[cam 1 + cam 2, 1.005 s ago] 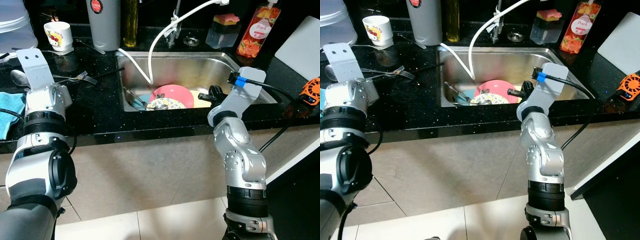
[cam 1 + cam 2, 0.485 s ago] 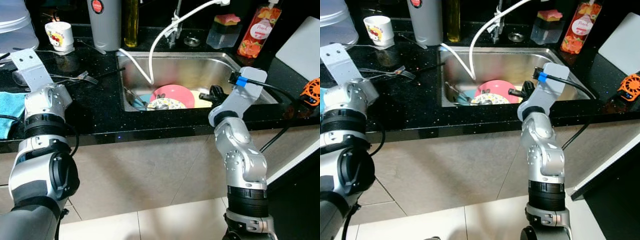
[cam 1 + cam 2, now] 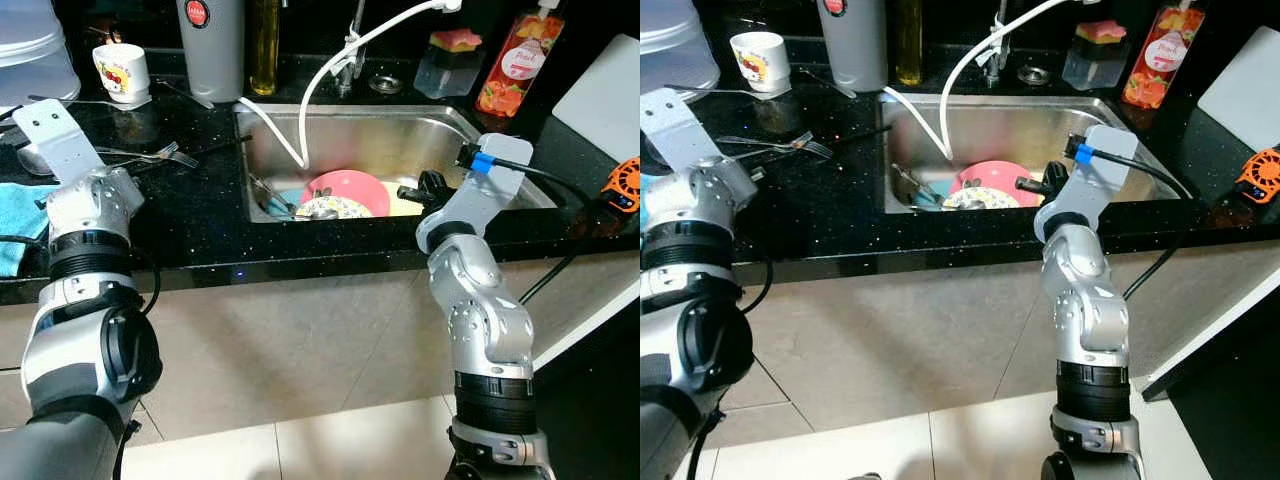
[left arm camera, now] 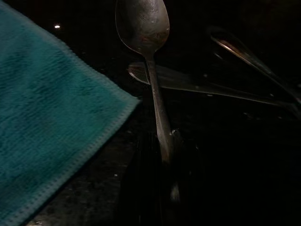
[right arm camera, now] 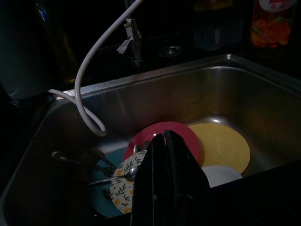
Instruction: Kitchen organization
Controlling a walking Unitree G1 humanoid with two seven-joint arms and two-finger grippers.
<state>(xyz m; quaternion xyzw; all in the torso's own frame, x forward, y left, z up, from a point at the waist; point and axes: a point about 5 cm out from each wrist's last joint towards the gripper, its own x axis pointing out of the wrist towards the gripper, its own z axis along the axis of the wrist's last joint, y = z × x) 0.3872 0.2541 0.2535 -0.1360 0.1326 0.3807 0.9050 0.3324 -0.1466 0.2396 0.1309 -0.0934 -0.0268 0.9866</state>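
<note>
Closest in, the left gripper [image 4: 162,197] has its jaws closed on the handle of a spoon [image 4: 143,23] lying on the black counter [image 3: 200,215], beside a teal cloth [image 4: 47,122]. Farther off, the right gripper [image 5: 167,141] hovers above the sink [image 5: 188,94], jaws pressed together, over a pink plate [image 3: 350,187].

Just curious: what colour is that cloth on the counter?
The cloth is teal; the left wrist view shows it best.

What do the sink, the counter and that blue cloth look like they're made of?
The sink looks like brushed stainless steel: silvery walls with soft reflections. The counter seems polished black stone, perhaps granite, glossy with pale flecks. The blue cloth looks like microfibre or terry: fuzzy nap, stitched edge.
</note>
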